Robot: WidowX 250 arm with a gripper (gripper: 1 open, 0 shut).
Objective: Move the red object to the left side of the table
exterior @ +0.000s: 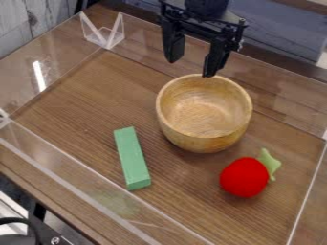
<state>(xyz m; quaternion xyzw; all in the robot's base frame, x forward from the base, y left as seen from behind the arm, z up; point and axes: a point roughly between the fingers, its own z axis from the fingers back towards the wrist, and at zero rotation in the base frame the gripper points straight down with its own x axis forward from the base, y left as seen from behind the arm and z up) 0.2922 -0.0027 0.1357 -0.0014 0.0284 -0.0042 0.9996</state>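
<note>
Above the wooden bowl [169, 117], toward the bench's [79, 107] far edge, the tool [198, 69] hung with its jaws apart. The red toy fruit [244, 177] lay near the right near corner, probably light, smooth and apt to roll; its round middle, clear of the leafy top [269, 161], seemed the best hold.

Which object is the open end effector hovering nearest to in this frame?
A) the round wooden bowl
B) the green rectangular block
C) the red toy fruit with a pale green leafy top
A: the open end effector is over the far rim of the round wooden bowl, while the red toy fruit with a pale green leafy top and the green rectangular block both lie on the bowl's other side.
</note>
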